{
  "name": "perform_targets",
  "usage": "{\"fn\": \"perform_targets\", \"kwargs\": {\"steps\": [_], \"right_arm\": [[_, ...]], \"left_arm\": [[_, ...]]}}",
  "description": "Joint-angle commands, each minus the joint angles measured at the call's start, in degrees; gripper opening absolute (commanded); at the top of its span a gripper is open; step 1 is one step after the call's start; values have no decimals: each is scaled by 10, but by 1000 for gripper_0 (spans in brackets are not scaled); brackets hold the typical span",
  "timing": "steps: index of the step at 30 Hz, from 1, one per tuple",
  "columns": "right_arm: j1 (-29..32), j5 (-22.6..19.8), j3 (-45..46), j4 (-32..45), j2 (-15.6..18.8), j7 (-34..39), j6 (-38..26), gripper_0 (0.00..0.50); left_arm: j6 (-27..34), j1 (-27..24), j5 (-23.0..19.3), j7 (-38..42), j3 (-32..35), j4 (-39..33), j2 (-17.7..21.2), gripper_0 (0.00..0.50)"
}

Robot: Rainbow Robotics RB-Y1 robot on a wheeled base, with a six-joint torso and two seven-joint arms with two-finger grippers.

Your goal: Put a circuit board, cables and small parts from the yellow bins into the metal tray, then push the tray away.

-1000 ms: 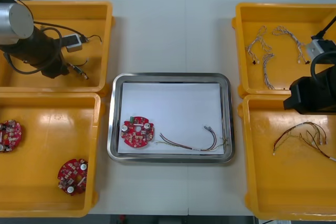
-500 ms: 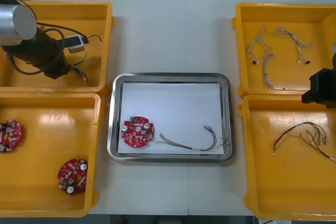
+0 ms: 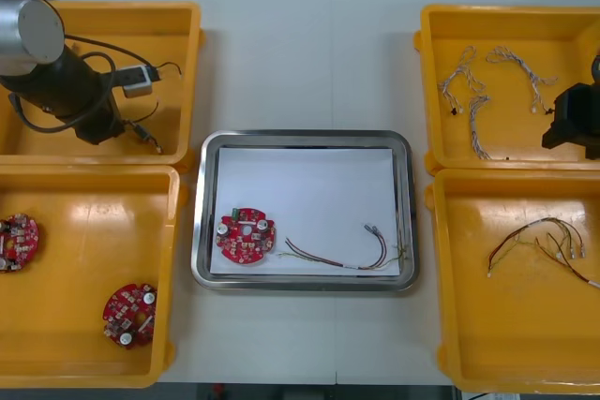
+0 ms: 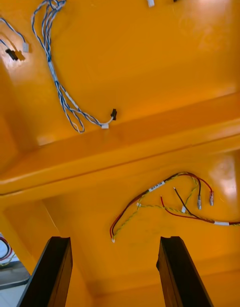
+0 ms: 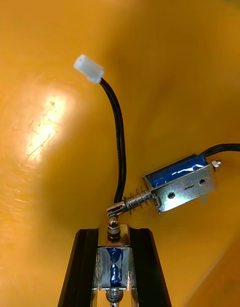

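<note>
Left gripper (image 5: 114, 233) clamped on a small metal part (image 5: 114, 267); right gripper (image 4: 114, 242) open.
4 yellow bins (image 3: 94, 222) flank the metal tray (image 3: 305, 135), 2 per side. The left arm (image 3: 66, 91) bends down into the bin far-left of the tray; the right arm (image 3: 574, 119) hovers far-right of it, fingers (image 4: 59, 272) spread above 2 bins' shared walls. In the tray lie 1 red circuit board (image 3: 247, 234), near-left, and a red and yellow cable (image 3: 328, 260) along its near edge.
</note>
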State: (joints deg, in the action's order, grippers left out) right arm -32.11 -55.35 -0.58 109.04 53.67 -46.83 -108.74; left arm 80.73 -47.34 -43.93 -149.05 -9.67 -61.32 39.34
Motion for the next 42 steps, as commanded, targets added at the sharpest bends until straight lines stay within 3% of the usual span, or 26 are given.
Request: {"fn": "perform_targets", "kwargs": {"steps": [1, 9, 17, 23, 33, 42], "right_arm": [[-72, 10, -43, -48, 10, -32, 21, 500], [-139, 19, -84, -145, -11, -58, 49, 500], [-174, 50, -93, -241, -41, -151, 92, 500], [-196, 79, -125, -295, -60, -208, 130, 500], [-198, 111, -149, -330, -104, -223, 172, 500], [-198, 141, -151, -374, -138, -244, 186, 500]], "left_arm": [[33, -36, -9, -60, 31, -26, 22, 0], [100, -43, -12, -60, 40, -79, 46, 0], [167, -57, -29, 4, 52, -108, 58, 0], [219, -62, -40, 95, 62, -142, 58, 0], [290, -61, -42, 256, 62, -232, 46, 0], [293, -26, -47, 425, 54, -348, 23, 0]]}}
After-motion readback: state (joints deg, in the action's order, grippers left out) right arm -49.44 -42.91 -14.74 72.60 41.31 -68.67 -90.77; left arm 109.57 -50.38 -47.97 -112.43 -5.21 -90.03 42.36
